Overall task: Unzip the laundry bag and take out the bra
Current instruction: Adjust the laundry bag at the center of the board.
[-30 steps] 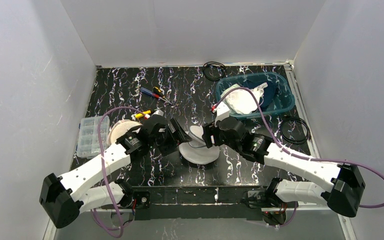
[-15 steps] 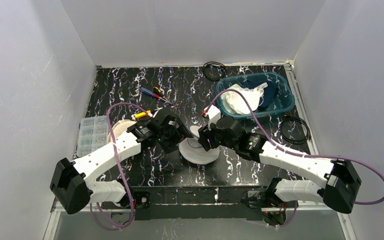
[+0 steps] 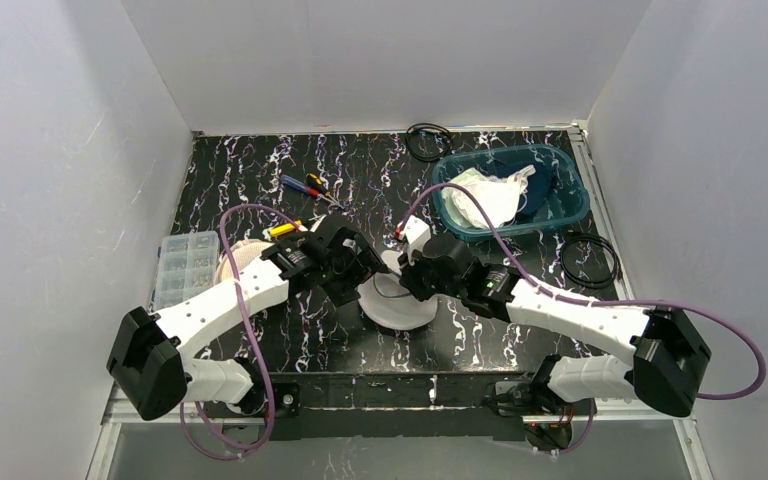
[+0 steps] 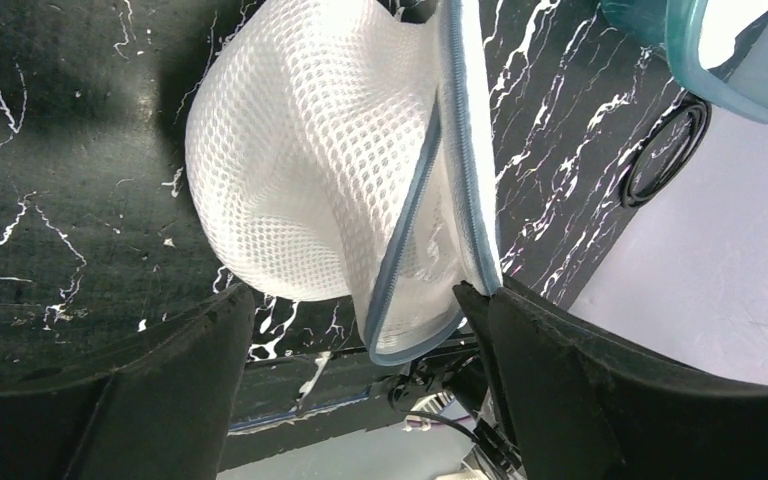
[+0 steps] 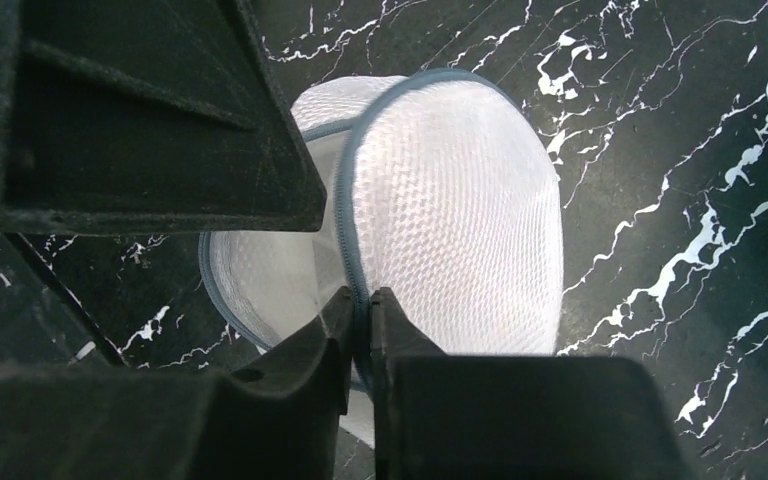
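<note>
Two claws of mine are at the bag [image 3: 397,302], a white mesh dome lying on the black marbled table [image 3: 250,160] just below the middle of the top view. My right claw [image 5: 362,300] is pressed together on the bag's blue zip [image 5: 343,220]: in its wrist view both fingers [image 5: 300,385] come up from the bottom of the frame and nip that trim where it runs down the dome's left flank. A black slab [image 5: 130,110] fills the upper left corner there, covering part of the bag. My left claw [image 4: 355,293] is spread wide. In its wrist view the fingers sit in the two lower corners and the bag's lower lip hangs between them; the finger at lower right [image 4: 580,400] touches the trim, the one at lower left is just beside the mesh, and I cannot tell whether it touches. Two lines of blue trim run down the dome there and join at the lip. Whether the bra is inside I cannot tell through the mesh. Upper right in the top view, well apart from the bag, a teal bin [image 3: 560,190] holds a white cloth [image 3: 485,200]. Screwdrivers [image 3: 305,186] lie above and left of my left claw, a clear box [image 3: 182,272] sits at the table's left edge, and a black cable coil [image 3: 428,140] lies at its top edge.
</note>
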You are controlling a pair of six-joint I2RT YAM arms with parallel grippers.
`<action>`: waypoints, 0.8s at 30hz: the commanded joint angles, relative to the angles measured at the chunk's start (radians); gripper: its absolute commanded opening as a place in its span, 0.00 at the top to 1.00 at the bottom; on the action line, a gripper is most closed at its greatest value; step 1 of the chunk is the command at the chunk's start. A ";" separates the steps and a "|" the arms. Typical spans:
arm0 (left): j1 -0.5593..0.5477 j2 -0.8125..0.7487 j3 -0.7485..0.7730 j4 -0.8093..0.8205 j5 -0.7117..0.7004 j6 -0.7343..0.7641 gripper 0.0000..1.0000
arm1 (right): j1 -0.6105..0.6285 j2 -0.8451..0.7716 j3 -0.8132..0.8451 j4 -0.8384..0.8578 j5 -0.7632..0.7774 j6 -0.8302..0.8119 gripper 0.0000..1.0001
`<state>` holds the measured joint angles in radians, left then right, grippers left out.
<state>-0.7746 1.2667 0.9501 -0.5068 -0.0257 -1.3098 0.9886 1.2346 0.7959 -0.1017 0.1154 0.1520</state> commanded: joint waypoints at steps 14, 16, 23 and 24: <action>-0.003 0.035 0.039 0.003 -0.020 0.004 0.16 | 0.141 -0.049 0.014 0.044 0.059 -0.042 0.90; -0.004 0.039 0.035 -0.004 -0.024 0.008 0.18 | 0.145 -0.051 0.006 0.054 0.061 -0.039 0.90; -0.002 0.039 0.004 0.011 -0.022 0.022 0.35 | 0.175 -0.058 -0.007 0.068 0.052 -0.032 0.89; -0.003 0.042 0.004 0.013 -0.021 0.026 0.40 | 0.182 -0.058 -0.007 0.068 0.050 -0.033 0.89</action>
<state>-0.7746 1.3079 0.9596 -0.4934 -0.0261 -1.3014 1.1461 1.1995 0.7937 -0.0933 0.1627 0.1261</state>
